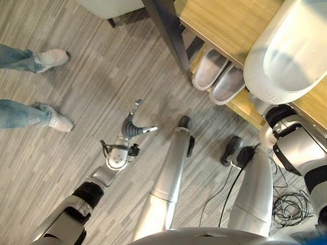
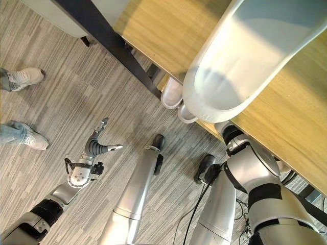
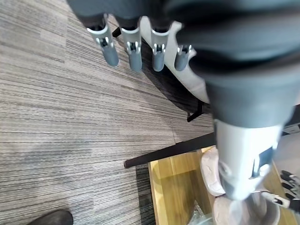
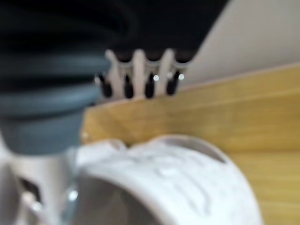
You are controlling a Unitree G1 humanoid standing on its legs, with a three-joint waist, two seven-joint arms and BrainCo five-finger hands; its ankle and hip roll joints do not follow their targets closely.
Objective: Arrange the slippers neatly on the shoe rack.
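A large white slipper [image 1: 291, 46] rests on the wooden shoe rack's top [image 1: 225, 25], close to my head. In the right wrist view this slipper [image 4: 164, 187] lies against my right hand [image 4: 140, 70], below its fingers, and the thumb is in plain view in front of it. Two pale slippers [image 1: 209, 69] [image 1: 228, 84] stand side by side on the rack's lower shelf, toes inward. My left hand [image 1: 130, 127] hovers over the floor to the left of the rack, fingers spread and empty.
The rack's black post [image 1: 171, 35] slants down to the floor beside the shelved pair. A person's two pale sneakers [image 1: 51, 57] [image 1: 59, 121] stand on the grey plank floor at the far left. A pale chair seat [image 1: 110, 7] shows at the top.
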